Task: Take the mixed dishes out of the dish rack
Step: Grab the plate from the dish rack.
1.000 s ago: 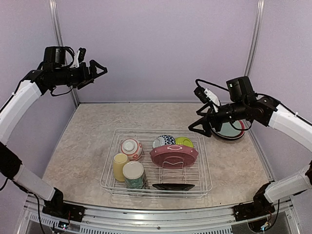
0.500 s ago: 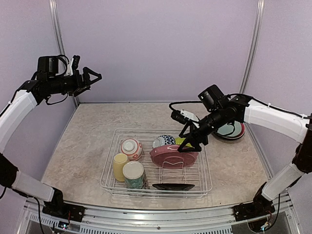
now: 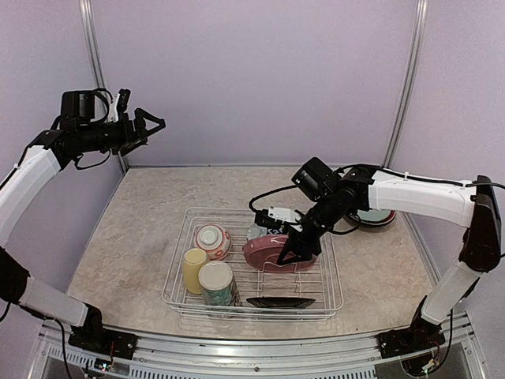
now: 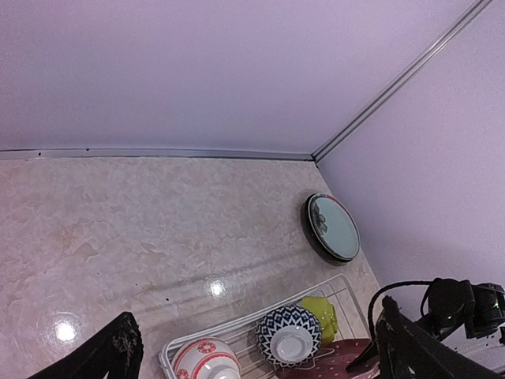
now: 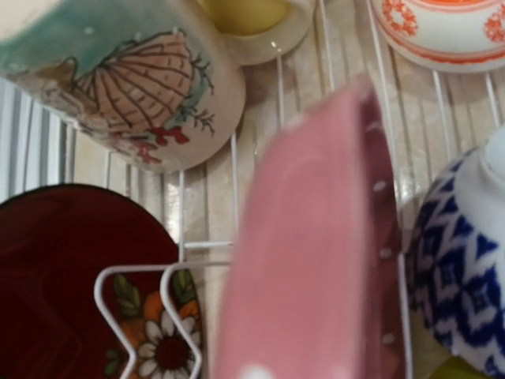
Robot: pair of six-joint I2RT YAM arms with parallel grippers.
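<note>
The wire dish rack holds a red-patterned bowl, a pale yellow mug, a floral cup, a blue-and-white bowl, an upright maroon-pink plate and a black plate. My right gripper is down on the pink plate's right rim. In the right wrist view the plate's edge fills the middle and hides the fingers. A lime-green bowl shows beside the blue-and-white bowl. My left gripper hangs open and empty, high at the back left.
A stack of plates with a teal one on top lies on the table right of the rack, near the right wall. In the right wrist view a dark flowered plate stands on edge by the rack's wire divider.
My right arm swung left from the plate stack and dropped into the rack onto the pink plate. The left arm dipped a little, then held still.
</note>
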